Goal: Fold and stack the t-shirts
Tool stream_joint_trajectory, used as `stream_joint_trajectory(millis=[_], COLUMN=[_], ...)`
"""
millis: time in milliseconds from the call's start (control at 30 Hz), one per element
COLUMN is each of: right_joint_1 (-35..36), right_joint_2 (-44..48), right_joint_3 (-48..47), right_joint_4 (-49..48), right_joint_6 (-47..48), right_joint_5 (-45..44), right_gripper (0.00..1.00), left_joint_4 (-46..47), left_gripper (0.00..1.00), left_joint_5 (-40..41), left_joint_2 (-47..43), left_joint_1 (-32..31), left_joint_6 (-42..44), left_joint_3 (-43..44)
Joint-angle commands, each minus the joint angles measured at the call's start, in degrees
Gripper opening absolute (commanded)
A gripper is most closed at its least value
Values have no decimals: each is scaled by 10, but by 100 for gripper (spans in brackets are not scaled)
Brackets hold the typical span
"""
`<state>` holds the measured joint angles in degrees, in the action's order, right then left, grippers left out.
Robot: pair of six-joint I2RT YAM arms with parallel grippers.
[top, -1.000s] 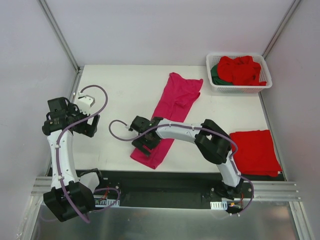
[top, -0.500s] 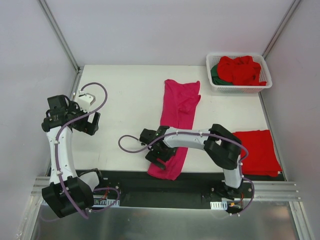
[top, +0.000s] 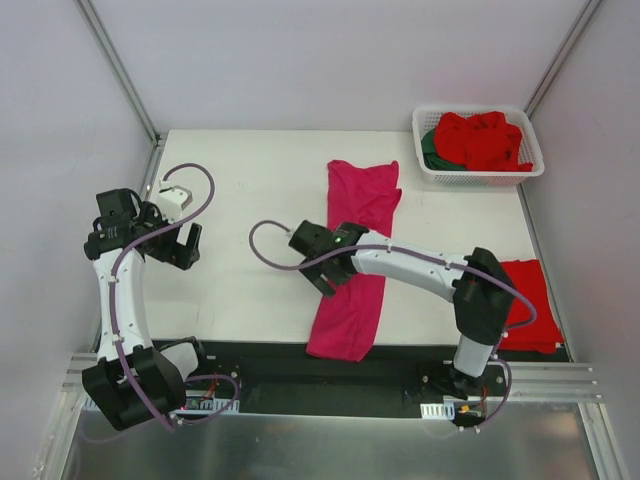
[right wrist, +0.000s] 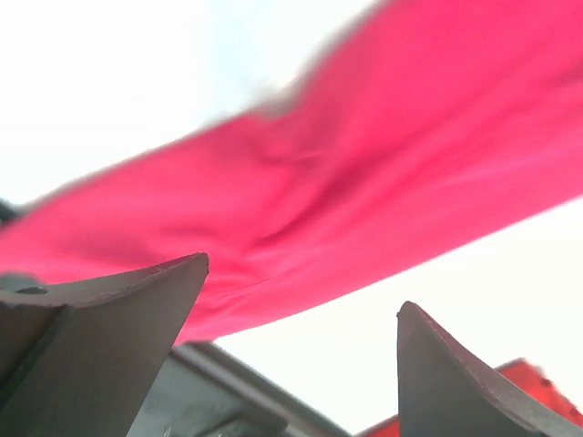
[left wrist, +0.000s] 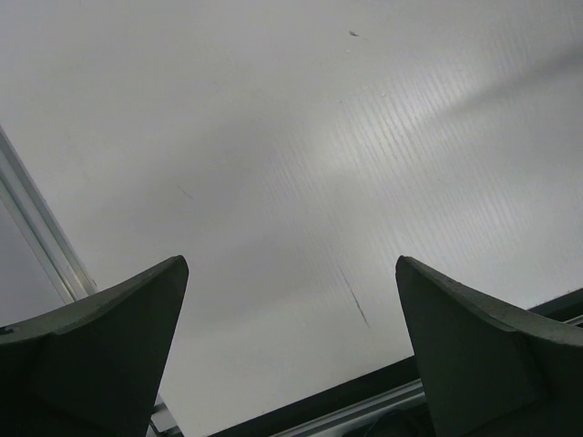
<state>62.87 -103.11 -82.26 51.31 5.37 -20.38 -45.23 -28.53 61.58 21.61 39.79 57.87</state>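
Observation:
The magenta-pink t-shirt point(top: 355, 250) lies folded into a long strip down the middle of the table, its near end over the front edge. It crosses the right wrist view point(right wrist: 364, 182). My right gripper point(top: 322, 262) is open and empty above the strip's left edge. A folded bright red t-shirt point(top: 525, 300) lies at the right front, partly behind the right arm. More red shirts point(top: 480, 138) and a dark green one point(top: 430, 150) sit in the basket. My left gripper point(top: 185, 245) is open and empty over bare table at the left.
The white slotted basket point(top: 478, 176) stands at the back right corner. A purple cable point(top: 265, 235) loops off the right wrist. A metal frame rail point(top: 120, 70) runs along the left side. The black front edge point(top: 260, 360) borders the table.
My right gripper has let go of the pink shirt and moved up and away from the front edge. The shirt strip now lies straighter, its near end over the edge. The left arm barely moved.

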Motion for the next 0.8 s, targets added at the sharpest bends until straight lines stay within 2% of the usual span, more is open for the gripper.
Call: stream_joint_trajectory(millis=[0, 167, 267, 333, 533, 667, 767], right_joint_1=[-68, -183, -239, -252, -269, -282, -284], right_joint_2=[11, -88, -133, -154, -212, -239, -256], right_joint_3=[-4, -67, -125, -168, -243, -244, -244], right_joint_4=[-43, -58, -70, -71, -73, -94, -84], right_joint_6=[-10, -28, -52, -93, -115, -117, -124], right_joint_5=[-65, -17, 85, 124, 131, 142, 116], right_gripper=[92, 91, 91, 89, 89, 89, 89], left_joint_4=[4, 3, 1, -1, -9, -9, -9], left_gripper=[100, 99, 99, 99, 99, 99, 99], left_joint_5=[-28, -34, -38, -39, -42, -46, -43], left_joint_2=[-15, -22, -20, -19, -19, -16, -16], left_joint_1=[3, 4, 4, 4, 4, 4, 3], left_joint_6=[1, -3, -2, -3, 0, 3, 2], left_joint_3=[6, -9, -14, -16, -18, -25, -25])
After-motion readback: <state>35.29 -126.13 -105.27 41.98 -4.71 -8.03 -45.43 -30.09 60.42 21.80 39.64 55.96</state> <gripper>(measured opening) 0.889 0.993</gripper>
